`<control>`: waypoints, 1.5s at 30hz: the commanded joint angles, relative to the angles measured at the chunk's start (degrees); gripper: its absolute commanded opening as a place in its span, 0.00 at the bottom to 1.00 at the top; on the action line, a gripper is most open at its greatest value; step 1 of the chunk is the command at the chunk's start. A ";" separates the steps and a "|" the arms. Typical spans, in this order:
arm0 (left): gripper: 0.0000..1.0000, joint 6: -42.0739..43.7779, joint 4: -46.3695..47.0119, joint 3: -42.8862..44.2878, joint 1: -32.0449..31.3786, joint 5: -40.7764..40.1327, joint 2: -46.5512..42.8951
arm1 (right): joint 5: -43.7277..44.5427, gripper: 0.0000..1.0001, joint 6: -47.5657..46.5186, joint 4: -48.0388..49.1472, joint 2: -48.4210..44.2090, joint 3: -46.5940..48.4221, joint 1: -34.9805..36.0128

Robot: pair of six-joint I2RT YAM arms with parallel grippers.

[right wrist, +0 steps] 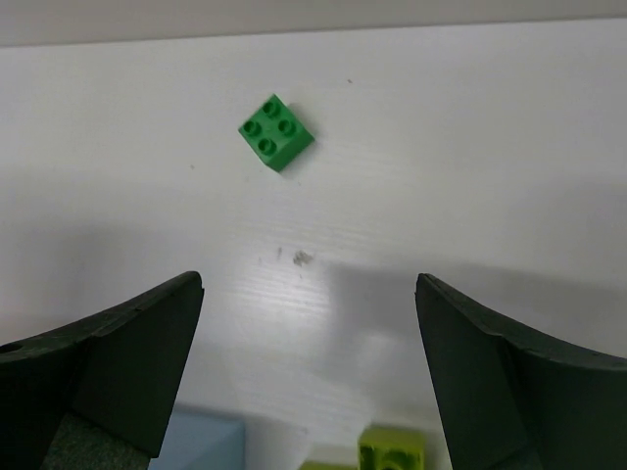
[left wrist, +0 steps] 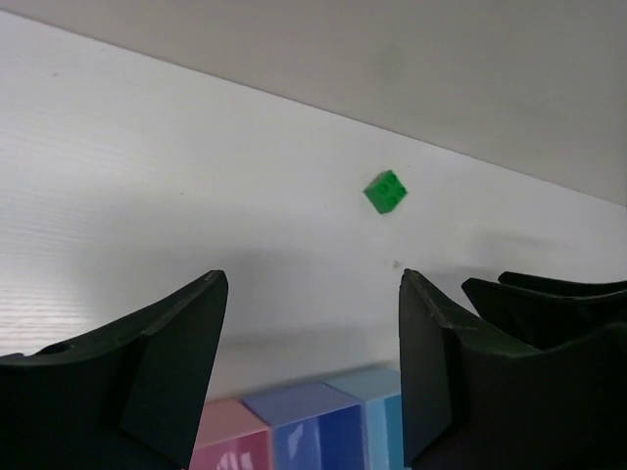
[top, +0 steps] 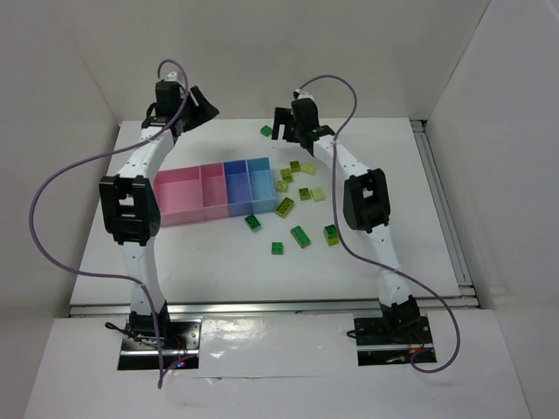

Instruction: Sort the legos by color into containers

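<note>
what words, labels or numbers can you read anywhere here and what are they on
No text can be read anywhere.
The bins, bricks and table show no legible words, brands or numbers.
White marks on the pink bin in the left wrist view: cut off and too blurred to read.

Three camera views of one white bench [top: 210,262].
The overhead camera looks down from behind the arms; both wrist cameras look low toward the far edge, sharing one green lego [top: 265,131] [left wrist: 387,192] [right wrist: 276,131].
</note>
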 commanded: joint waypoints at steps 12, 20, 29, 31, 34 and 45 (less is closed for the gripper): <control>0.77 1.11 -1.83 0.29 1.62 9.60 2.94 | -4.56 0.88 7.19 32.10 20.63 15.96 -0.79; 0.77 2.25 -2.44 0.29 2.85 11.44 5.40 | -3.42 0.88 8.59 35.89 24.86 18.07 -0.18; 0.78 -0.55 -2.44 2.49 3.47 16.54 8.30 | -4.65 0.88 17.12 41.16 28.90 20.00 0.35; 0.78 -1.34 -1.92 3.55 3.47 17.77 9.45 | -4.65 0.88 17.12 41.16 28.90 20.00 0.35; 0.78 -2.93 -0.34 4.07 3.47 18.30 10.85 | -6.75 0.88 17.12 42.21 28.90 20.00 0.35; 0.77 -14.43 2.38 17.08 1.45 20.76 22.62 | -10.62 0.83 19.58 44.32 28.82 19.30 0.35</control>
